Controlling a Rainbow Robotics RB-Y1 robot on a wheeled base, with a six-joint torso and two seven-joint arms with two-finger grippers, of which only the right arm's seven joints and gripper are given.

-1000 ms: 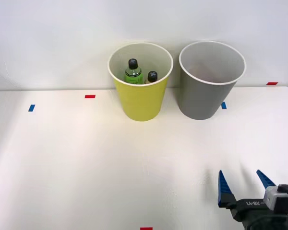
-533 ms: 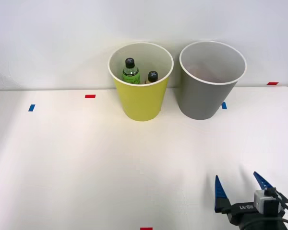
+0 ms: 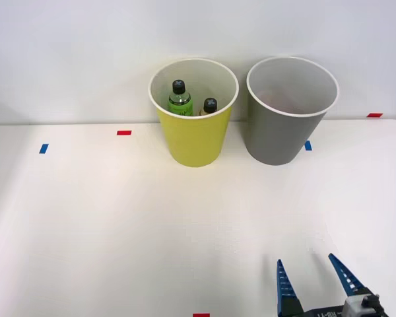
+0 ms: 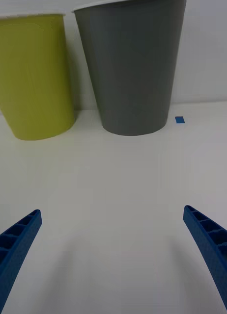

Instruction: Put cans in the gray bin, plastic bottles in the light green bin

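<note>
The light green bin (image 3: 195, 135) stands at the back of the table, with the gray bin (image 3: 287, 125) just to its right. Two plastic bottles with black caps stand inside the light green bin: a bright green one (image 3: 179, 99) and a second one (image 3: 209, 106) of which little more than the cap shows. No cans are in view; the gray bin's inside looks pale. My right gripper (image 3: 310, 267) is open and holds nothing, low at the table's front right, well short of both bins. The wrist view faces the gray bin (image 4: 130, 68) and the light green bin (image 4: 35, 73), with my gripper (image 4: 112, 216) spread wide.
Small tape marks lie on the white table: blue (image 3: 43, 148) and red (image 3: 123, 133) at the back left, blue (image 3: 307, 145) by the gray bin, red (image 3: 374, 115) at the far right, red (image 3: 200, 315) at the front edge. A white wall stands behind the bins.
My right gripper has drawn back toward the front edge and slightly left, staying open. The green bottle has shifted very slightly to the left inside the light green bin.
</note>
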